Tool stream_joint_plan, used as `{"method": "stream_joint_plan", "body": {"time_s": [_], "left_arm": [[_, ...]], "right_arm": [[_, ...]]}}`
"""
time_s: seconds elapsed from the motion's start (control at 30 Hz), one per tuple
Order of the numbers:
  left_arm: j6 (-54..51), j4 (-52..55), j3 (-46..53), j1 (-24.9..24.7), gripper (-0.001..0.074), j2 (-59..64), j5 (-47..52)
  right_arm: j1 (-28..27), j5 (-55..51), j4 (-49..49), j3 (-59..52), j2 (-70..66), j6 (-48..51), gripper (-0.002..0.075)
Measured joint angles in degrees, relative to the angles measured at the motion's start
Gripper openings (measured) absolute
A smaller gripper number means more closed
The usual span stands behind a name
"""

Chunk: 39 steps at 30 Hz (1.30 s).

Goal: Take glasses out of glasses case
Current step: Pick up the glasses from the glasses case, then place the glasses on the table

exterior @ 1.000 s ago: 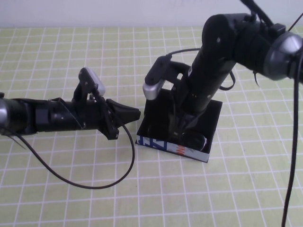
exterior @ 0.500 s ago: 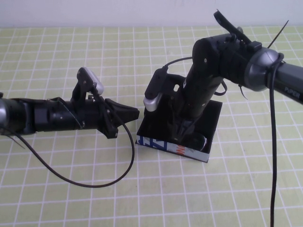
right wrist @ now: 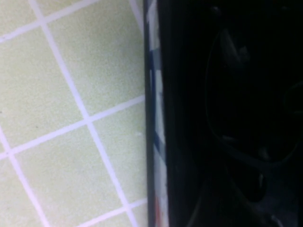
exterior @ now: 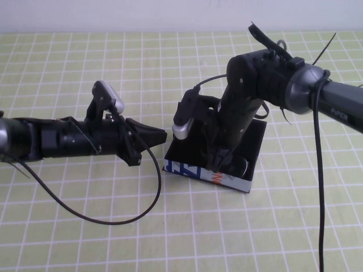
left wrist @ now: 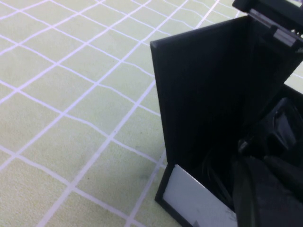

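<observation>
The glasses case (exterior: 198,173) stands open mid-table, black inside, its white printed long side toward me. My right gripper (exterior: 222,161) reaches down into it from above. The black glasses (exterior: 242,167) lie inside at the case's right end, just beside that gripper. In the right wrist view a lens rim of the glasses (right wrist: 246,152) shows faintly next to the printed side of the case (right wrist: 154,118). My left gripper (exterior: 162,135) lies level, closed to a point at the case's left end. From the left wrist view I see the case's black wall (left wrist: 203,94) rising upright.
A green mat with a white grid (exterior: 85,238) covers the table. The left arm's black cable (exterior: 153,192) loops over the mat to the left of the case. A white wall runs along the far edge.
The right arm has come lower over the case and its gripper has sunk deeper inside. The left arm and the case have stayed where they were.
</observation>
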<state>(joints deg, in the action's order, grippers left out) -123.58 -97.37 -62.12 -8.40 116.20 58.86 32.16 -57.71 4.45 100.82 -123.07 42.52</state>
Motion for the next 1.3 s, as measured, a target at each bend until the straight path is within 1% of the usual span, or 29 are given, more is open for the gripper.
{"method": "stream_joint_plan", "body": {"time_s": [0.1, 0.17, 0.27, 0.33, 0.4, 0.47, 0.67, 0.8, 0.93, 1.0, 1.1, 1.23, 1.3], "left_arm": [[0.14, 0.00, 0.00, 0.00, -0.0004, 0.00, 0.00], [0.14, 0.00, 0.00, 0.00, -0.0004, 0.00, 0.00], [0.14, 0.00, 0.00, 0.00, -0.0004, 0.00, 0.00], [0.14, 0.00, 0.00, 0.00, -0.0004, 0.00, 0.00], [0.14, 0.00, 0.00, 0.00, -0.0004, 0.00, 0.00], [0.14, 0.00, 0.00, 0.00, -0.0004, 0.00, 0.00], [0.62, 0.00, 0.00, 0.00, -0.0004, 0.00, 0.00], [1.83, 0.00, 0.00, 0.00, -0.0004, -0.44, 0.20], [5.74, 0.12, 0.00, 0.00, -0.0004, -2.67, 0.20], [7.30, 0.12, 0.00, 0.00, -0.0004, -4.18, 0.09], [9.74, 1.17, 0.00, 0.00, -0.0004, -6.33, -0.50], [12.09, 2.60, 0.00, 0.00, -0.0004, -8.25, -1.16], [12.76, 3.02, 0.00, 0.00, -0.0004, -8.53, -1.42]], "right_arm": [[0.00, 0.08, -0.13, 0.00, -0.07, 0.02, 0.0293], [0.00, 0.22, -0.26, 0.00, -0.13, 0.02, 0.0267], [0.00, 0.22, -0.26, 0.00, -0.35, 0.12, 0.0170], [0.00, -0.07, -0.01, 0.17, -0.35, 0.12, 0.0088], [0.00, -0.66, 0.45, 0.29, 0.20, 0.12, 0.0048], [0.05, -0.81, 0.57, 0.29, 0.62, 0.12, 0.0028], [0.05, -0.70, -0.66, -0.06, 3.60, -0.96, 0.0018], [0.05, -1.21, -1.33, -0.06, 8.97, -5.75, 0.0017], [-0.91, -5.05, -2.61, -0.06, 14.09, -12.66, 0.0017], [-2.92, -6.50, -2.61, -0.71, 16.34, -16.02, 0.0017], [-7.36, -6.37, -2.16, -4.50, 20.72, -20.39, 0.0017], [-13.56, -2.41, 1.37, -14.90, 27.35, -23.47, 0.0017], [-15.44, 0.66, 3.66, -20.21, 30.44, -24.59, 0.0017]]}}
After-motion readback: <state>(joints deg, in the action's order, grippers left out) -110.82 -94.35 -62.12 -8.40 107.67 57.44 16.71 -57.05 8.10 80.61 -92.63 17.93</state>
